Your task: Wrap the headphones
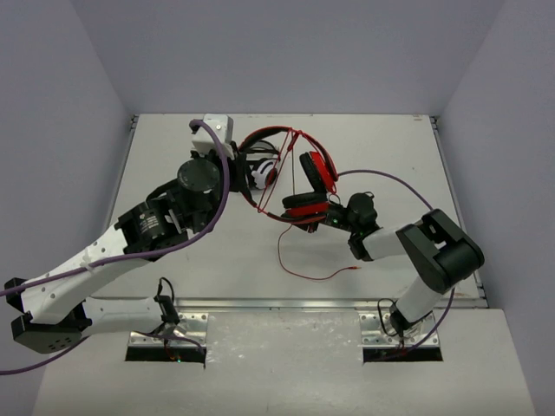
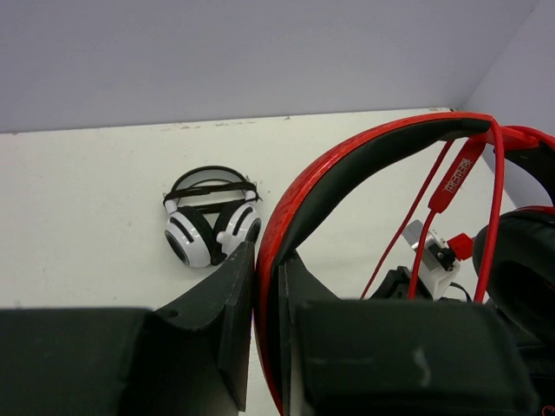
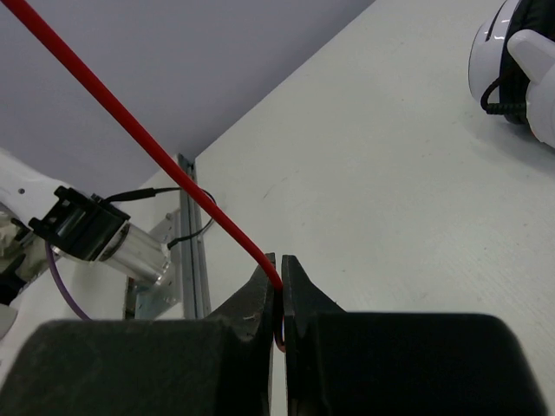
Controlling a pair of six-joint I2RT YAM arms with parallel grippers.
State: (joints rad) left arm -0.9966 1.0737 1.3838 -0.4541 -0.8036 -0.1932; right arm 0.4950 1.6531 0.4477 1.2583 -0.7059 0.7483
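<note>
Item: red headphones (image 1: pixel 317 173), held up above the middle of the table (image 1: pixel 390 143) just beside the white-and-black headphones (image 2: pixel 208 230). The left gripper (image 2: pixel 267 269) is pinching the red headband (image 2: pixel 347 165), its jaws closed tight on the band. The thin red cable (image 3: pixel 130 113) is running straight into the right gripper (image 3: pixel 277 282), which is clamping it between fully closed fingers, while the loose end is trailing over the table toward the near edge.

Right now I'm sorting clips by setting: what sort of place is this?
Likely a robot lab test cell: a white table boxed in by plain grey walls, with the left arm and right arm bolted at its near edge.
</note>
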